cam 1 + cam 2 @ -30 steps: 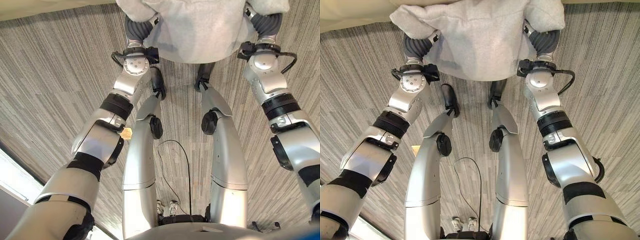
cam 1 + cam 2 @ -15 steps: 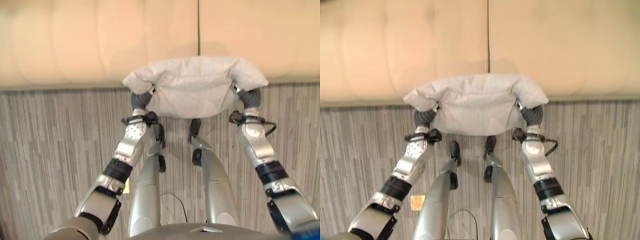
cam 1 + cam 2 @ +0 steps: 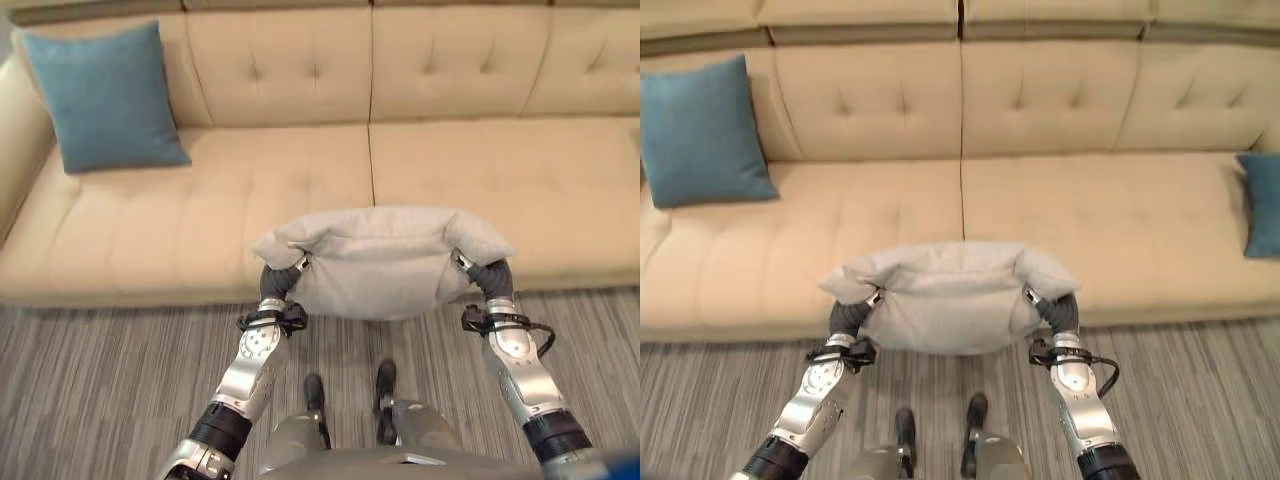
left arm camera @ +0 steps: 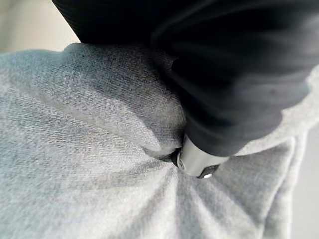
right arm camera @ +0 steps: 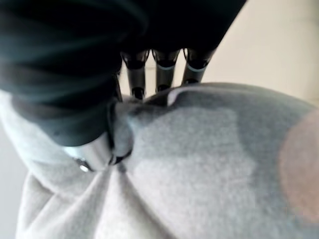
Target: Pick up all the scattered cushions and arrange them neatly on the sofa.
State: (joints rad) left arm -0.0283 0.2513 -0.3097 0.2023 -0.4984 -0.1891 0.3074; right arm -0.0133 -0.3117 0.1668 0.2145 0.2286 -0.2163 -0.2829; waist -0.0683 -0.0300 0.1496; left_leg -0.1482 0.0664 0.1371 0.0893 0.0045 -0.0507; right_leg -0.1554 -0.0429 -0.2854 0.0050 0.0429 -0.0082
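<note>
Over the front edge of the sofa (image 3: 790,270), near its middle seam, a grey cushion (image 3: 945,295) hangs between both hands, clear of the seat. Left hand (image 4: 197,159) grips the cushion's left end, thumb dug into the cloth. Right hand (image 5: 134,82) grips the right end, fingers and thumb curled into the fabric. Blue cushion (image 3: 700,130) upright at the sofa's left corner; another blue cushion (image 3: 1262,215) at the right edge.

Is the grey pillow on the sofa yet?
No, it is in the air. Both robot hands hold the grey pillow by its ends, over the sofa edge.
</note>
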